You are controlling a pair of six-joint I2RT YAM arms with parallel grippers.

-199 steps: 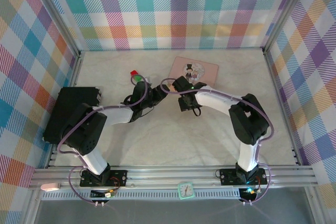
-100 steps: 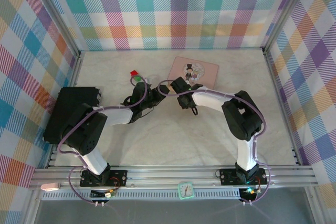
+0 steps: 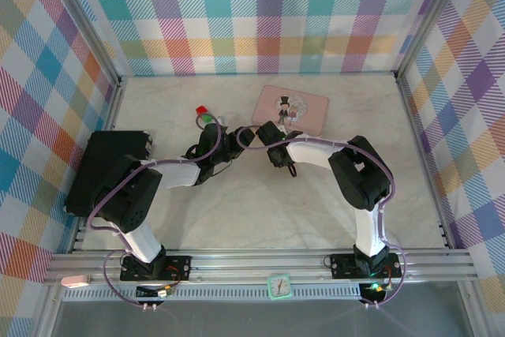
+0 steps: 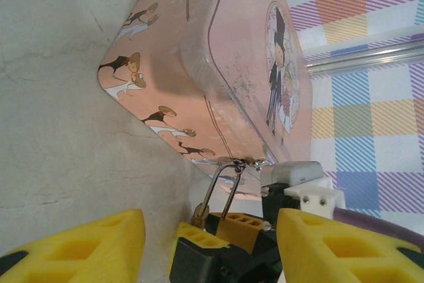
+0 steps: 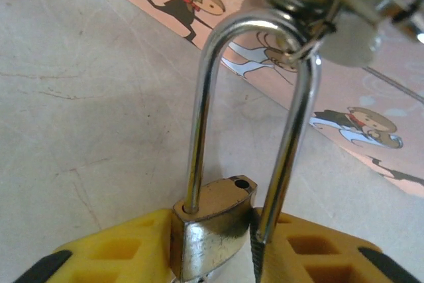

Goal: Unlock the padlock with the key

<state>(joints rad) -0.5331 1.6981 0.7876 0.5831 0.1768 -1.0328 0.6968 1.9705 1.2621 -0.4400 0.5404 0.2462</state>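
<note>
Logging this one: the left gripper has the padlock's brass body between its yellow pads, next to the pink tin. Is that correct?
Not quite. It is the right gripper, not the left, that has the padlock by its brass body between its yellow pads, next to the pink tin. The right wrist view shows this.

The overhead view looks down from behind; both wrist views, low and close, share the pink tin point(image 4: 218, 64).
</note>
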